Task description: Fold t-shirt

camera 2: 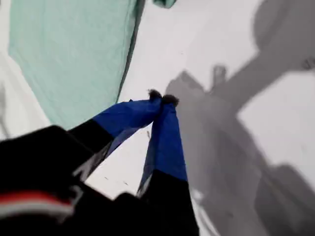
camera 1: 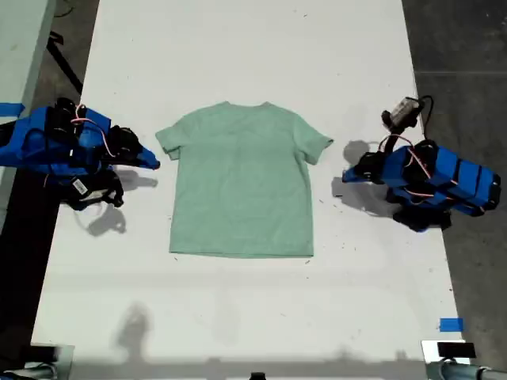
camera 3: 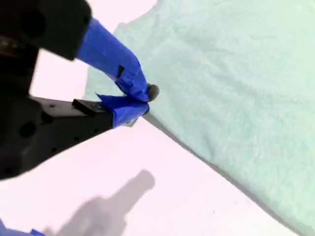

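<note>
Jaws pressed together, empty, on my first gripper point(camera 2: 162, 100) and my second gripper point(camera 3: 144, 101), flanking the t-shirt point(camera 1: 242, 182) spread flat on the table point(camera 1: 238, 47). Folding seemingly unstarted; next, likely opening to pinch a sleeve edge.

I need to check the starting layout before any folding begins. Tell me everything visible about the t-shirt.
The t-shirt is pale mint-green, plain, short-sleeved, of soft, finely textured fabric. It lies spread flat and unfolded on the white table, collar toward the exterior view's top, hem toward its bottom, both sleeves splayed outward. It looks smooth, with few wrinkles. No hand holds it: one arm sits off each sleeve, and my second hand is closed at its edge.
</note>
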Robot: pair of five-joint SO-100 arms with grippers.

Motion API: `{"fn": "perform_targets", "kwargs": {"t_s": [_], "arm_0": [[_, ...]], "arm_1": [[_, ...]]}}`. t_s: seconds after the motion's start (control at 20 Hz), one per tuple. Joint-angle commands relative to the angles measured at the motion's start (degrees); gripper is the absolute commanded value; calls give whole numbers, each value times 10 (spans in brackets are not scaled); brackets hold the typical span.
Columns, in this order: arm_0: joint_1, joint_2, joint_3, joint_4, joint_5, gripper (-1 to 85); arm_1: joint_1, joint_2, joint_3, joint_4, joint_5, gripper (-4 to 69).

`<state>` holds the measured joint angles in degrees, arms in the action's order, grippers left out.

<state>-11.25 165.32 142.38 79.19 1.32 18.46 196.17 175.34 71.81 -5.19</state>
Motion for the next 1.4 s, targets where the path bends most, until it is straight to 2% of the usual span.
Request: {"fn": "perform_targets", "kwargs": {"t_s": [0.0, 0.15, 0.35, 0.55, 0.75, 0.85, 0.95, 1.05, 1.35], "arm_0": [[-47, -86, -99, 11, 42, 0], [-98, -169, -169, 25, 89, 0], [-171, -216, -196, 32, 138, 0], [-200, -241, -204, 33, 156, 0], [-211, -256, -207, 33, 163, 0], [-214, -262, -206, 33, 165, 0], [-215, -264, -206, 30, 167, 0], [-218, -266, -206, 29, 169, 0], [-223, -274, -206, 33, 177, 0]], "arm_1": [[2, 4, -83, -6, 8, -11], [25, -33, -181, -4, -30, -11], [60, -345, -405, -8, -102, -11], [142, -606, -661, 93, -187, -11], [200, -708, -793, 149, -212, -11], [211, -747, -831, 191, -238, 98], [219, -775, -829, 192, -246, 216], [222, -812, -823, 188, -248, 275], [218, -846, -706, 76, -207, 297]]}}
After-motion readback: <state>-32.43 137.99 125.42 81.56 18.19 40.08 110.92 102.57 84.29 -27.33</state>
